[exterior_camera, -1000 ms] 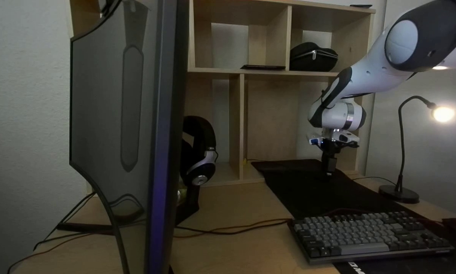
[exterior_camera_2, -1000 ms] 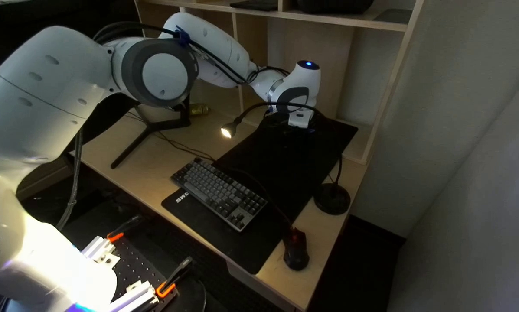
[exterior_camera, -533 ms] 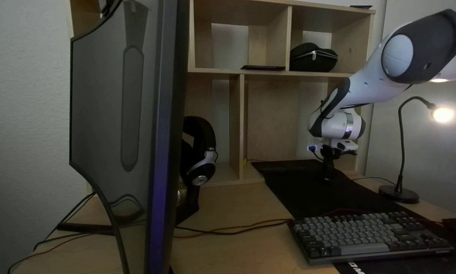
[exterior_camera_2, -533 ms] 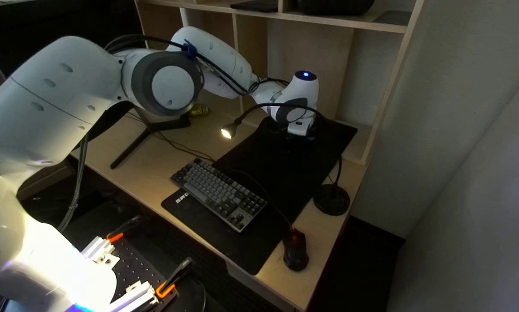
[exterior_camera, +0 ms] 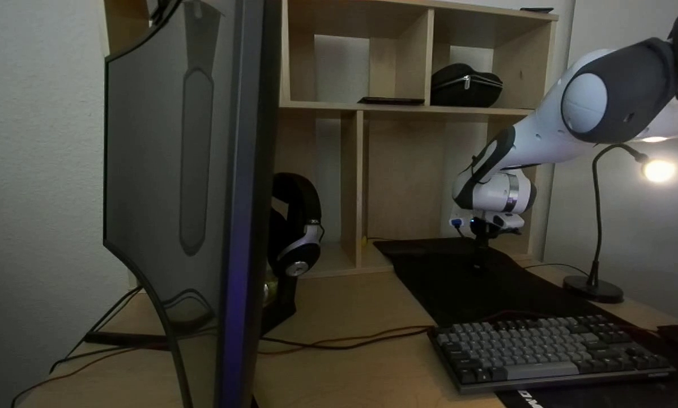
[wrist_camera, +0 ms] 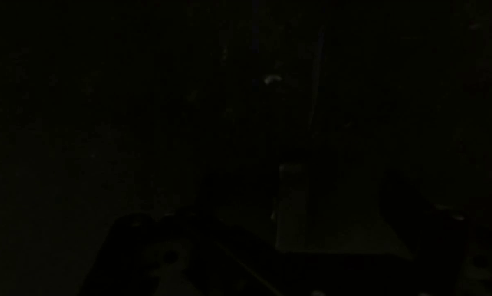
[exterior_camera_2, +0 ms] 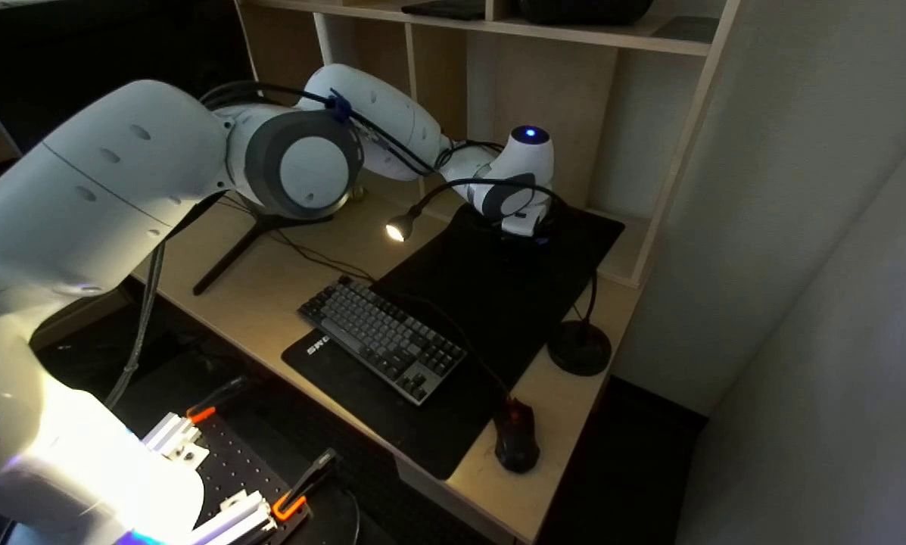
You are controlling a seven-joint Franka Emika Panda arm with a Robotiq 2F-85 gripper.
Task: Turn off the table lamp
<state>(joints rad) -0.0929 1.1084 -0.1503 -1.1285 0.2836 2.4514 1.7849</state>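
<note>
The table lamp is a slim dark gooseneck with a round base at the desk's side edge. Its head glows warm white. It also shows in an exterior view, where its curved neck crosses in front of my wrist. My gripper points down, low over the far part of the black desk mat, apart from the lamp base. In an exterior view the fingers are dark and small against the mat, and they are mostly hidden below the white hand. The wrist view is almost black; finger shapes show only faintly.
The black mat carries a keyboard. A mouse lies near the desk's edge. A large monitor, headphones and wooden shelves stand around the desk. A thin cable runs from the lamp base.
My arm has lowered, its elbow sinking in both exterior views. The gripper has come slightly down and shifted a little away from the lamp. The lamp has stayed put and lit.
</note>
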